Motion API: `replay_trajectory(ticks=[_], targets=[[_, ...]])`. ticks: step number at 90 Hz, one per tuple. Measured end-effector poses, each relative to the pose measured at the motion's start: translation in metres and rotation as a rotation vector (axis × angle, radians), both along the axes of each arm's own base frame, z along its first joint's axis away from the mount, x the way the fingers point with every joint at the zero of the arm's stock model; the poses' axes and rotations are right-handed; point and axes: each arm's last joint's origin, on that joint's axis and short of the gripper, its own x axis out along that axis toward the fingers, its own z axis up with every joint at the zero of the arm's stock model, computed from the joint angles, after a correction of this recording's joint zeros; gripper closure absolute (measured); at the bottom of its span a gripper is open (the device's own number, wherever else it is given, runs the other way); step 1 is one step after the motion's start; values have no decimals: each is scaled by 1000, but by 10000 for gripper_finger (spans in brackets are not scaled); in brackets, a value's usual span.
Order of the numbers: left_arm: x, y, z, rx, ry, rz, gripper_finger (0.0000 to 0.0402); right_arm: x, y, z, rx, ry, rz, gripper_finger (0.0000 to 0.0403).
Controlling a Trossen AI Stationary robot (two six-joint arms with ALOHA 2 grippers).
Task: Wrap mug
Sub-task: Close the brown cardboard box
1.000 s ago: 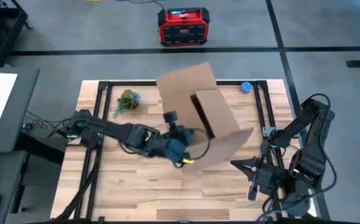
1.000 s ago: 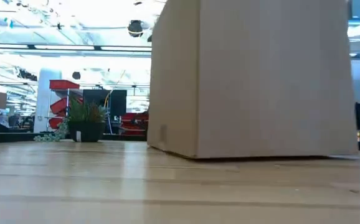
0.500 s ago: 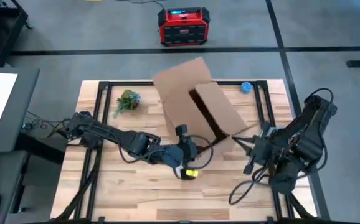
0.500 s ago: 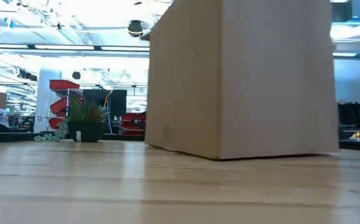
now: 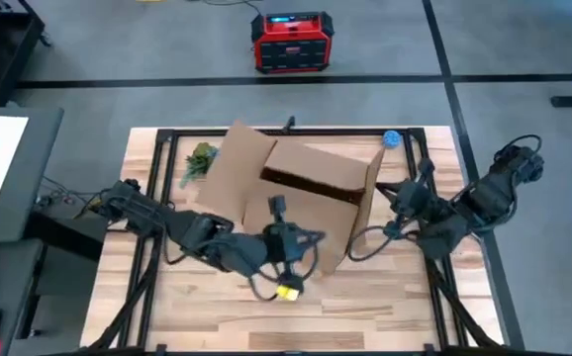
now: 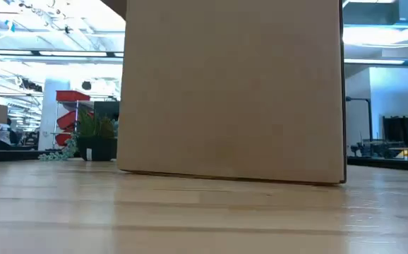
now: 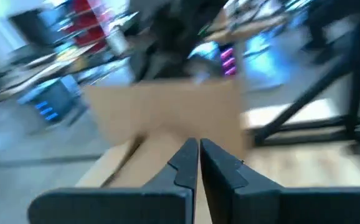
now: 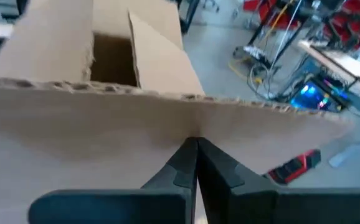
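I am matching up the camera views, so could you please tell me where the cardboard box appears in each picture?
High view: cardboard box at table centre, between both arms.
Low view: box fills the middle.
Left wrist view: box ahead of the fingers.
Right wrist view: box wall against the fingers.
Shared landmark: potted plant.

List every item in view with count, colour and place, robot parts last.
Open corrugated cardboard box: one, brown, centre of the table, flaps open.
Small potted plant: one, green in a dark pot, far left part of the table.
Small round object: one, blue, far right corner.
Wooden table: one, light, on a black frame.
Boxy device: one, red and black, on the floor beyond the table.
Left gripper: one, dark, shut, above the box's near edge.
Right gripper: one, dark, shut, at the box's right edge.
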Motion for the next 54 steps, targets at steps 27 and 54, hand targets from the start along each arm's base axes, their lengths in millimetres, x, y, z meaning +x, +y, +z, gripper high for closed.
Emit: replay_trajectory(ticks=[27, 54], targets=[[37, 64, -61, 84, 253, 340, 402, 11, -10, -13, 67, 174, 20, 403], [52, 56, -86, 73, 284, 350, 402, 16, -21, -20, 41, 154, 87, 403]])
